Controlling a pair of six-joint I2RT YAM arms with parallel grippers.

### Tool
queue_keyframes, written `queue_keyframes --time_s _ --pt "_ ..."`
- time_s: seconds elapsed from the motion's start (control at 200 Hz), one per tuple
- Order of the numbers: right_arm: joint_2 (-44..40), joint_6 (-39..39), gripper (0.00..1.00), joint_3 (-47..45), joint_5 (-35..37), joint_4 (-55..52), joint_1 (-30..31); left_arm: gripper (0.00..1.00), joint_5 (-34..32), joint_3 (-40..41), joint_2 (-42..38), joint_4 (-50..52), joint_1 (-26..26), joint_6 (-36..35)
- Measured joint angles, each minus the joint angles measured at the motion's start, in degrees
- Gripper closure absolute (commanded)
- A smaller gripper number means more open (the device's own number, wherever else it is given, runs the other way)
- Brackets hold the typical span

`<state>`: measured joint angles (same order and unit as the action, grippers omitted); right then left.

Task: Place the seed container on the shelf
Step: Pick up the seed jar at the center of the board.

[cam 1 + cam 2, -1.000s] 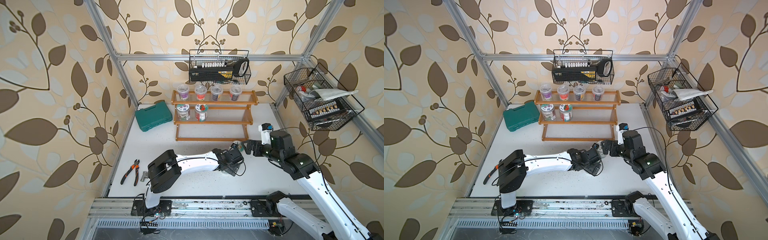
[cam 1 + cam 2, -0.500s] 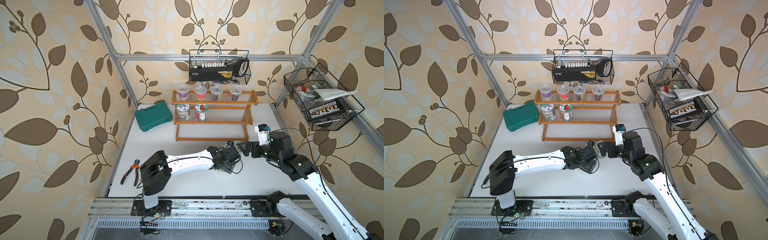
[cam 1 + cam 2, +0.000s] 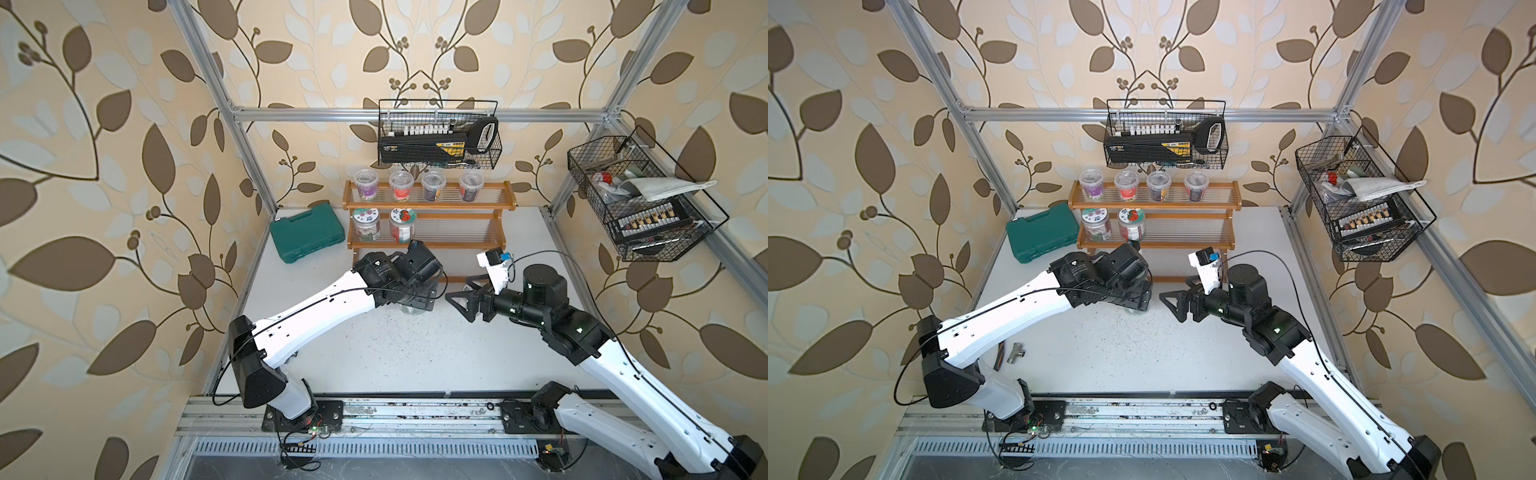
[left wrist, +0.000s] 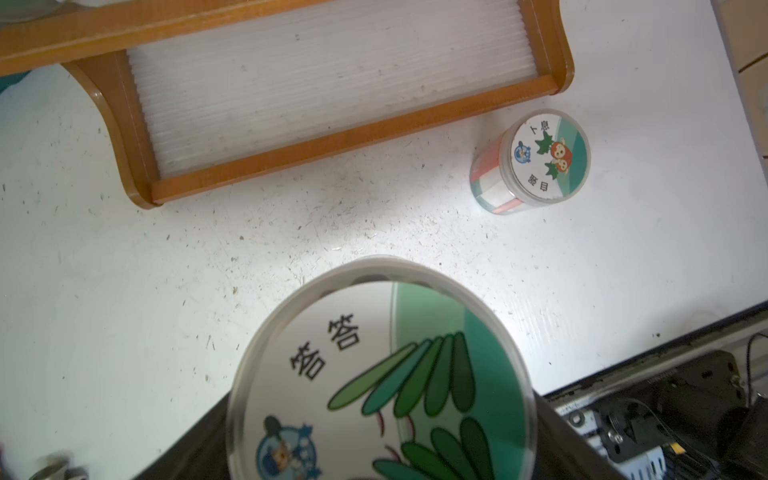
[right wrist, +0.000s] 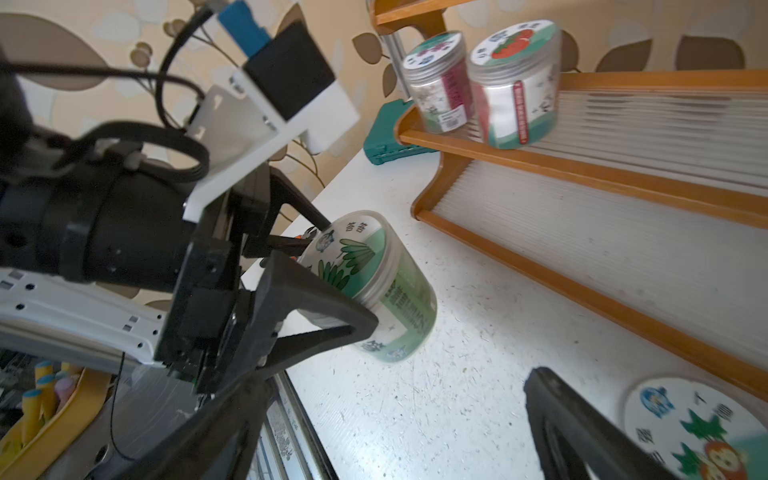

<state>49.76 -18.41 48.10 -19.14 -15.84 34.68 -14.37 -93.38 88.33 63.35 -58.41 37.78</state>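
**Status.** The left gripper (image 5: 349,274) stands wide, with its jaws set against opposite sides of the seed jar (image 4: 382,374). I judge this to be a grip. The jar's base is lifted clear of the white table (image 4: 124,291). The jar is in front of the shelf (image 4: 353,139) and apart from it. The right gripper (image 3: 459,291) is spread fully and empty, near a second jar (image 4: 536,162).

**Hazards.**
1. Slip. The seed jar is a round, clear plastic cylinder with a glossy label and a smooth lid. The hard black fingers (image 5: 316,286) meet it along narrow lines, so it may twist or drop while lifted.
2. Collision. The shelf's raised wooden front rails and curved side panels could catch the jar's base.
3. Rocking. The clear ribbed tiers give uneven footing. I should release only once the jar sits flat.
4. Crowding. With the arms this close, either could topple the second jar.
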Motion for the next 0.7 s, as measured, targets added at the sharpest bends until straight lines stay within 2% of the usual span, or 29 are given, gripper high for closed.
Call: queue_keyframes --time_s 0.315,0.7 --pt "4.26 8.94 0.01 -3.91 4.46 13.25 13.03 0.33 1.46 -7.80 -1.53 9.86 0.61 0.26" --pt "10.12 14.10 0.01 -5.66 11.54 27.15 19.10 0.33 3.32 -8.35 -7.02 9.88 0.63 0.26"
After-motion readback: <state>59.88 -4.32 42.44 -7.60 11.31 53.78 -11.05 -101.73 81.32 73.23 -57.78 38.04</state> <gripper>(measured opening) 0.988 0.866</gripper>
